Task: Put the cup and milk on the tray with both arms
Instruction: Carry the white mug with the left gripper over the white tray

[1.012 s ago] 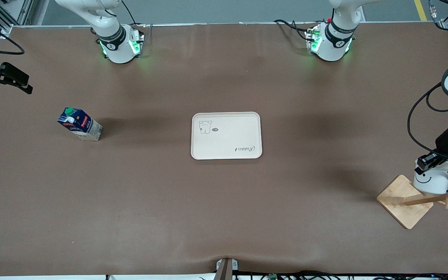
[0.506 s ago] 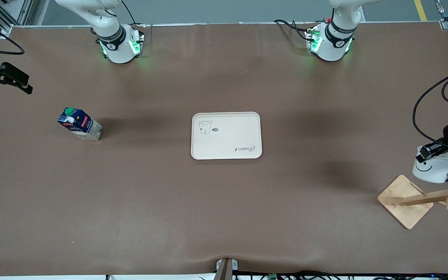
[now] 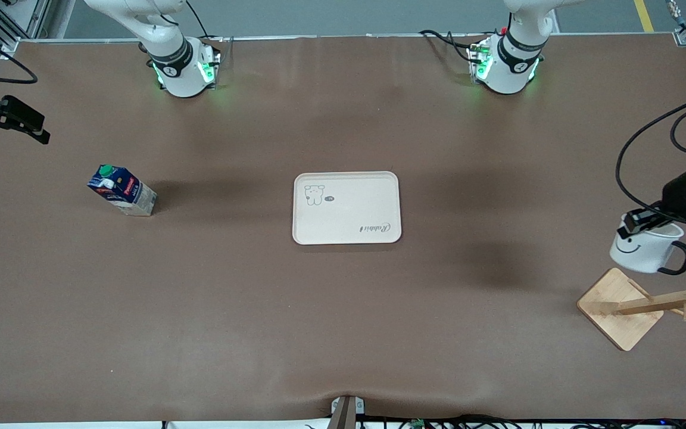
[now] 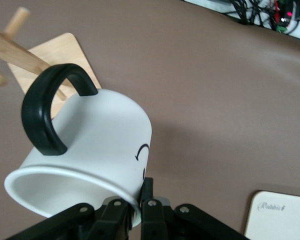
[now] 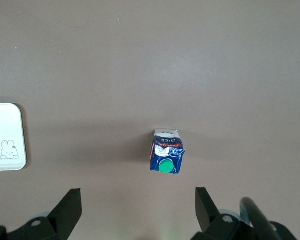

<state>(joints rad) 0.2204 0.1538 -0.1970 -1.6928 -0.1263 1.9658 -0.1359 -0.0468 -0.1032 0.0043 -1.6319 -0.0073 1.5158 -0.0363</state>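
bare table around tray (image 3: 346,207), wooden rack (image 3: 623,307) aside

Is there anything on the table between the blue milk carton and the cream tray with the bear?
Nothing: in the front view, only bare brown tabletop lies between the dark blue milk carton and the flat cream tray.

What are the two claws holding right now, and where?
The left claw pinches the cup by its rim, above the table. The right claw holds nothing.

Rack (image 3: 646,304) cut by frame edge
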